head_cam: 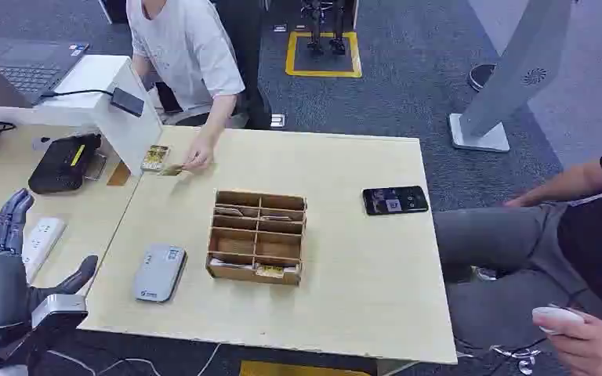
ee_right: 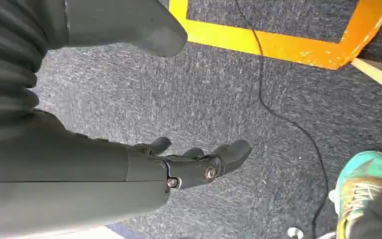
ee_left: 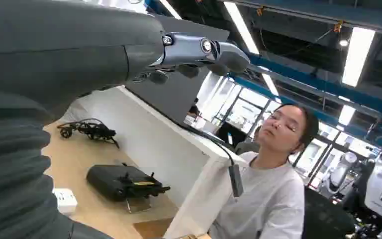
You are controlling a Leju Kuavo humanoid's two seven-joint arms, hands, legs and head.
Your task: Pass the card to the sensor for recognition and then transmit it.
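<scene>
A person across the table pinches a card (head_cam: 172,169) just above the tabletop, beside a small stack of cards (head_cam: 155,158). The grey card sensor (head_cam: 159,272) lies near the table's front left edge. My left hand (head_cam: 6,258) is raised at the lower left, left of the sensor, with its fingers spread and nothing in it; its fingers (ee_left: 214,52) point towards the person. My right hand (ee_right: 189,164) hangs over the carpet, fingers loosely apart and holding nothing.
A wooden compartment box (head_cam: 258,235) stands mid-table with a card in its front slot. A black phone (head_cam: 395,200) lies to its right. A black device (head_cam: 64,163) and a power strip (head_cam: 39,244) sit on the left desk. A second person sits at the right.
</scene>
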